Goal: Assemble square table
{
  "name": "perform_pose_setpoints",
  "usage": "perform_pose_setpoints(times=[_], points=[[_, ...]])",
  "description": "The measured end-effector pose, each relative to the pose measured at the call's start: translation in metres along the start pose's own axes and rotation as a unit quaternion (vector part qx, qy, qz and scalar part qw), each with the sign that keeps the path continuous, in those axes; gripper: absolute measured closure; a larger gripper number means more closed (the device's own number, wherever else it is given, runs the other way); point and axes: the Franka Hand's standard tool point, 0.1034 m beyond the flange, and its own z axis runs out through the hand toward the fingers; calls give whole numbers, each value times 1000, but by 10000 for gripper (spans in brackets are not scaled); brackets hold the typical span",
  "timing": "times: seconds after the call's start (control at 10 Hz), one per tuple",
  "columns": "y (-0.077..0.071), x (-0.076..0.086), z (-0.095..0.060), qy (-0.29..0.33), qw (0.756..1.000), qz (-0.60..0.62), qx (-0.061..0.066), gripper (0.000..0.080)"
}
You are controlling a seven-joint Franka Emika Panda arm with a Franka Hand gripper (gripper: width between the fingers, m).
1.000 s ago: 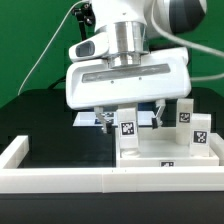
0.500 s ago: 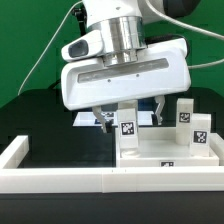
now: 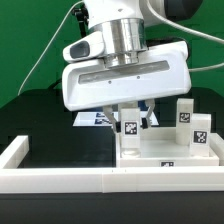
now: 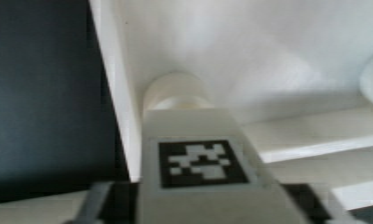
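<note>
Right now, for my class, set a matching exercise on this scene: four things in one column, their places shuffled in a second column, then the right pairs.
Things
1. gripper
2. slab
3. marker board
4. border wall

Places
A. flat on the black table, behind the gripper
B. along the front of the exterior view
C. fingers either side of an upright leg
D. at the exterior view's right, carrying upright legs

Pairs: 1-C, 2-D, 3-A, 4-B
</note>
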Motion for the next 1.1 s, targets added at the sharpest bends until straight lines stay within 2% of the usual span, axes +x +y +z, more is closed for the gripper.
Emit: perform_pose_setpoints(times=[0.5,0.6,0.9,1.1], points=[[0,-1,1,-1,1000,10,0,531],[-6,-3,2,1,997,78,1,531],[-6,-4,3,8,968,250,-7,531],[-6,-4,3,14,936,353,-9,529]])
